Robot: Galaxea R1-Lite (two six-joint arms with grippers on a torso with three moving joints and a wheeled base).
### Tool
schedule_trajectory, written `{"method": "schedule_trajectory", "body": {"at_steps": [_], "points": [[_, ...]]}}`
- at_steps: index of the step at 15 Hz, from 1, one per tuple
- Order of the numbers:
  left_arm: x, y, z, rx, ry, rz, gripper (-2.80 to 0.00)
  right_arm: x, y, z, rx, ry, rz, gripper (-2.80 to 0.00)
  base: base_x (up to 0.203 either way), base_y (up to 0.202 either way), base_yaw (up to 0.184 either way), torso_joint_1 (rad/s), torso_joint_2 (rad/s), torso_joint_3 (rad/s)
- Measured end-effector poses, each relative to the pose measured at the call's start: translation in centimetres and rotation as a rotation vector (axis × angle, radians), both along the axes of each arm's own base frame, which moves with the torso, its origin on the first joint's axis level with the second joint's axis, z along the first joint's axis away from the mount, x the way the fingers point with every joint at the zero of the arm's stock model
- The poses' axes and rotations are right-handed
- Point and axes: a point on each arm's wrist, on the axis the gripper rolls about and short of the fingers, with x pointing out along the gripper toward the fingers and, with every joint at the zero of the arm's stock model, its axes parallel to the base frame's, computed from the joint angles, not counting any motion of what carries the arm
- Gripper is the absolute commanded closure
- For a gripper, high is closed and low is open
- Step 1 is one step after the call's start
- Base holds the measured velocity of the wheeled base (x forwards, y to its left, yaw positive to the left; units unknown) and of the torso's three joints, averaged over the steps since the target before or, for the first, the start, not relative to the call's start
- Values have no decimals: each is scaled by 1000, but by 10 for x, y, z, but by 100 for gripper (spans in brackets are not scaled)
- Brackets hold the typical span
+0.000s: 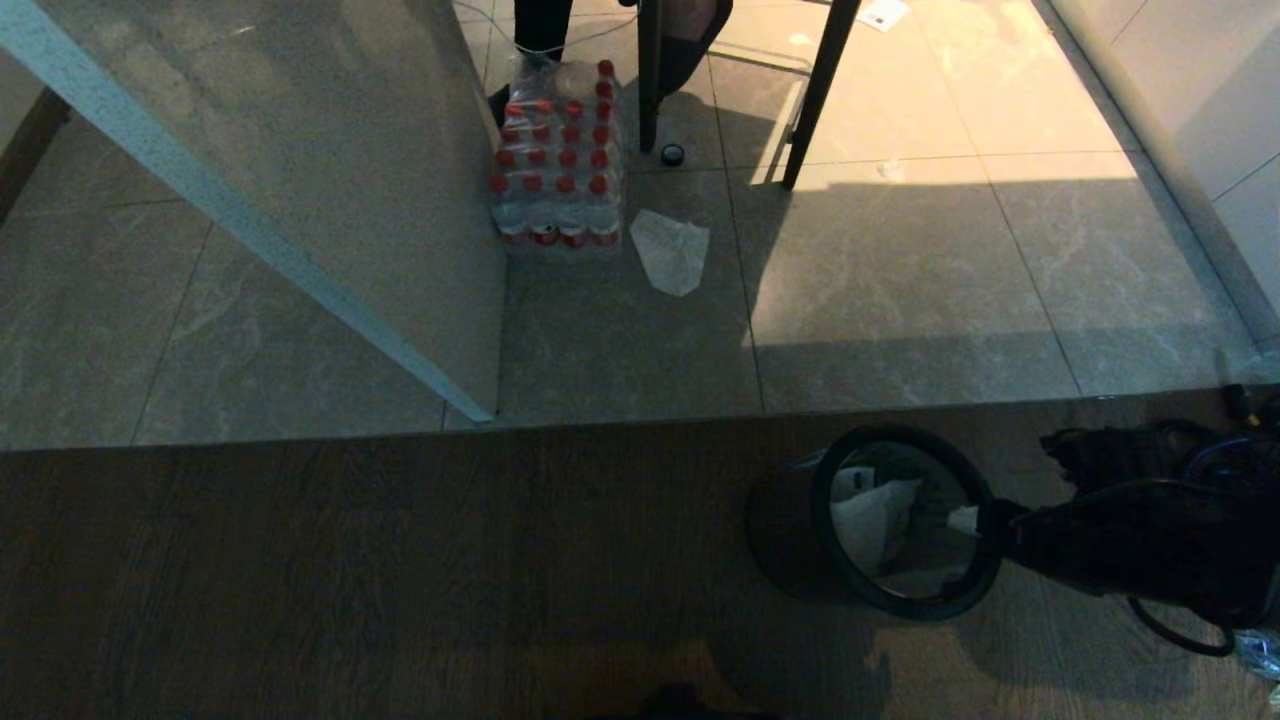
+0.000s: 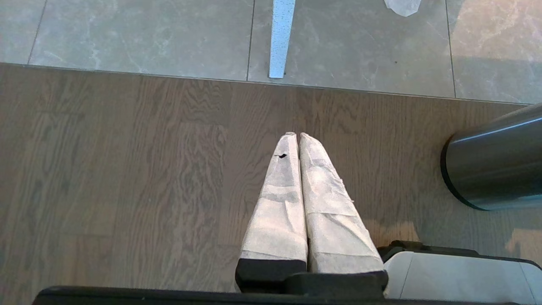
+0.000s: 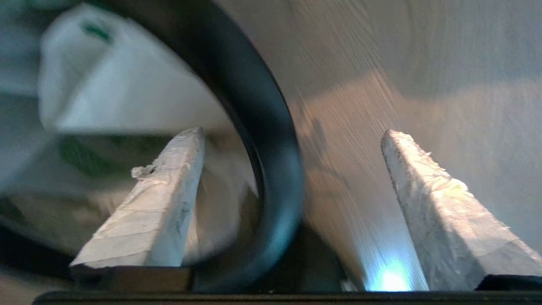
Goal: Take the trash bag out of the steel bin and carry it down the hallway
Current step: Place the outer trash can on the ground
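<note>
- Right gripper [image 3: 292, 135] gapes wide, straddling the steel bin [image 1: 790, 530] rim, holding nothing.
- Trash bag [image 1: 875, 520] lies inside.
- Left gripper [image 2: 296, 137] hangs closed, empty, over wood floor [image 1: 350, 570].

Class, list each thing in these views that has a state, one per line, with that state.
steel bin: upright, holding the bag.
trash bag: inside the bin, not gripped.
right end effector: open, straddling the bin's rim.
left end effector: shut, empty.
bottle pack: wrapped, standing on the tiles.

Trash bag [image 3: 127, 84] blurred; steel bin [image 2: 495, 165] cropped.
</note>
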Motion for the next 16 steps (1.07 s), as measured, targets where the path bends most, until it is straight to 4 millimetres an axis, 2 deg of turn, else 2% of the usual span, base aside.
{"method": "schedule_trajectory", "body": {"at_steps": [4,5,9,16], "points": [[0,0,0,0,0,0,0,11,0,-19,25,-10,-21,-280,0,0,0,0,0,0],[0,0,0,0,0,0,0,12,0,-21,26,-8,-22,0,0,0,0,0,0,0],[0,0,0,0,0,0,0,14,2,-18,19,-16,-16,0,0,0,0,0,0,0],[0,0,0,0,0,0,0,6,9,5,10,-25,10,0,0,0,0,0,0,0]]}}
